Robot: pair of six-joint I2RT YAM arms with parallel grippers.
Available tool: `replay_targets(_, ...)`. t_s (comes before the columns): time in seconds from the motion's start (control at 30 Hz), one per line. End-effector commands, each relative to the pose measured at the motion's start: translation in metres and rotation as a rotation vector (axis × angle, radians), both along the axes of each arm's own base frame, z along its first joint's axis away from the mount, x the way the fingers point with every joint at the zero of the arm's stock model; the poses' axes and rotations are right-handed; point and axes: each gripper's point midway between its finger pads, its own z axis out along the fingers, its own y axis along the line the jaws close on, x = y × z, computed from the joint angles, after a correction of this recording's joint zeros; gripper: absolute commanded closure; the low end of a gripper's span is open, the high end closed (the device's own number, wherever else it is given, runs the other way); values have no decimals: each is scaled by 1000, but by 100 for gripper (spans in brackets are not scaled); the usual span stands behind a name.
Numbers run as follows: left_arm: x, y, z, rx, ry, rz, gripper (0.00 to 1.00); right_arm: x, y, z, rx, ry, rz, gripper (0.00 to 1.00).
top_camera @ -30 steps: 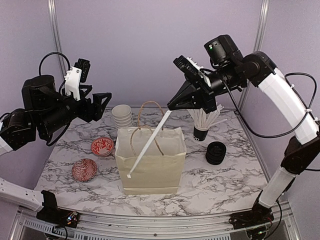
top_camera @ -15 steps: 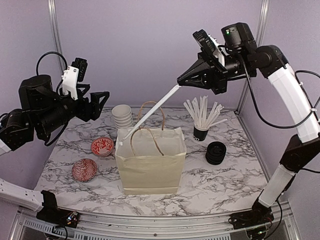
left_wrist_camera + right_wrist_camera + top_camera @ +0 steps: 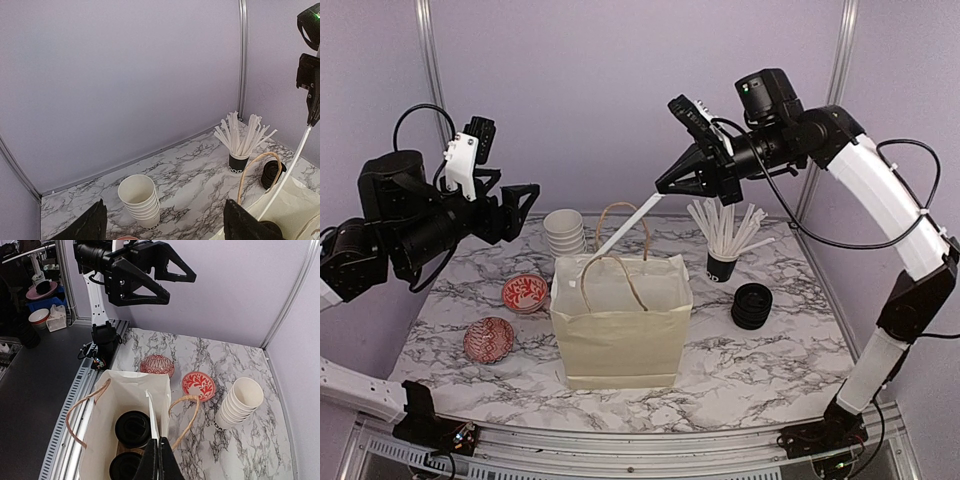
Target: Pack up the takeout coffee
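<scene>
Since a moment ago my right gripper (image 3: 665, 190) has swung slightly, clenched on a white stirrer (image 3: 626, 226) aimed into the paper bag (image 3: 620, 340) holding the lidded coffee cups (image 3: 134, 428), my left gripper (image 3: 525, 210) hangs released, and I fear the tip snagging a handle (image 3: 618, 206).

White stirrer (image 3: 625, 228) over bag (image 3: 620, 335) (right gripper (image 3: 661, 189))

My left arm (image 3: 395, 220) reaches in from the left edge of the top view, wrist about level, left gripper (image 3: 527, 210) spread wide, apparently holding nothing. My right arm (image 3: 890, 200) arches from lower right to upper centre, right gripper (image 3: 662, 188) pinched tight on a white stirrer (image 3: 620, 225).
</scene>
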Motion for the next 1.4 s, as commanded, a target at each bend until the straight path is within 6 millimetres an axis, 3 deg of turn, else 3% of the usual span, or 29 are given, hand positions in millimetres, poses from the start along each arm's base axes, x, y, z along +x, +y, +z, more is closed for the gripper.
replay_targets(0.0, 0, 2, -6, -3, 9, 4, 19, 1, 9, -7, 9, 27, 6, 100)
replay_targets(0.2, 0, 3, -11, 1, 14, 7, 19, -16, 27, -47, -30, 149, 92, 100)
replay_targets(0.3, 1, 3, -11, 1, 14, 10, 19, -23, 30, -66, -75, 191, 118, 72)
replay_targets(0.37, 1, 3, -12, 0, 17, 12, 18, -24, 24, -66, -81, 187, 115, 57)
replay_targets(0.57, 5, 9, -23, -34, 32, 62, 1, -1, -38, -9, 45, 55, 2, 25)
replay_targets(0.63, 9, 15, -28, -28, 32, 112, 1, 17, -59, -7, 51, 24, -81, 3)
replay_targets(0.67, 11, 18, -30, -20, 25, 135, 1, 27, -69, -11, 39, 16, -131, 1)
replay_targets(0.8, 13, 16, -40, 41, -2, 133, 1, 69, -106, -48, -34, 23, -341, 1)
replay_targets(0.9, 19, 18, -46, 58, -14, 174, 1, 111, -147, -75, -72, 67, -559, 2)
replay_targets(0.97, 27, 18, -51, 77, -11, 210, 1, 135, -176, -94, -126, 49, -707, 15)
replay_targets(1.07, 37, 17, -57, 113, -4, 248, 1, 153, -203, -116, -203, 2, -839, 30)
replay_targets(1.17, 40, 13, -68, 137, 12, 222, 4, 155, -207, -126, -216, 5, -861, 42)
replay_targets(1.27, 43, 19, -74, 107, 16, 199, 11, 156, -200, -124, -201, 10, -822, 44)
replay_targets(1.37, 41, 25, -82, 76, 17, 181, 13, 170, -194, -125, -198, 25, -809, 46)
